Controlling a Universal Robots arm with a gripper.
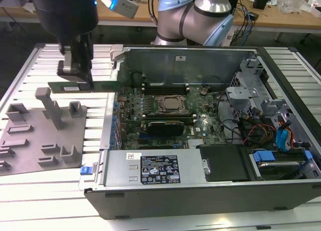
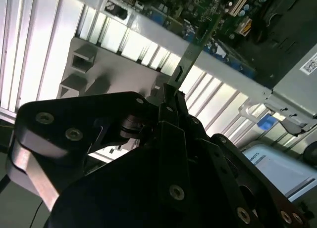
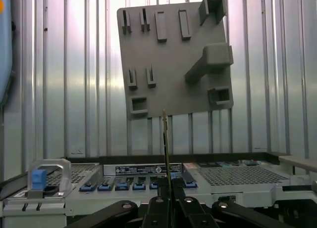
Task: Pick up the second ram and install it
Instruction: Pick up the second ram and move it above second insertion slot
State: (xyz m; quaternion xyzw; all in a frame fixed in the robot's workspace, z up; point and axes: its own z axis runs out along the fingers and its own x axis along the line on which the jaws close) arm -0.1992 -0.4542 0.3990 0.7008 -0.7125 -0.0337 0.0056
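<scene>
The second ram (image 1: 103, 85) is a thin green stick held level above the slatted table, between the grey fixture plate (image 1: 30, 141) and the open computer case (image 1: 150, 196). My gripper (image 1: 75, 79) is shut on it near its middle, and its free end reaches toward the case wall. In both wrist views the ram shows edge-on, as a narrow strip (image 2: 195, 47) (image 3: 166, 144) rising out of the closed fingers (image 2: 166, 102) (image 3: 159, 204). The motherboard (image 1: 165, 110) with its long black memory sockets (image 1: 165, 90) lies inside the case, toward the exterior view's right of the gripper.
The fixture plate (image 3: 173, 65) carries upright posts (image 1: 52, 108) just below the ram. The case wall and a blue latch (image 1: 88, 169) stand beside it. Drive cages and cables (image 1: 271, 126) fill the case's far end. The robot arm (image 1: 200, 15) rises behind the case.
</scene>
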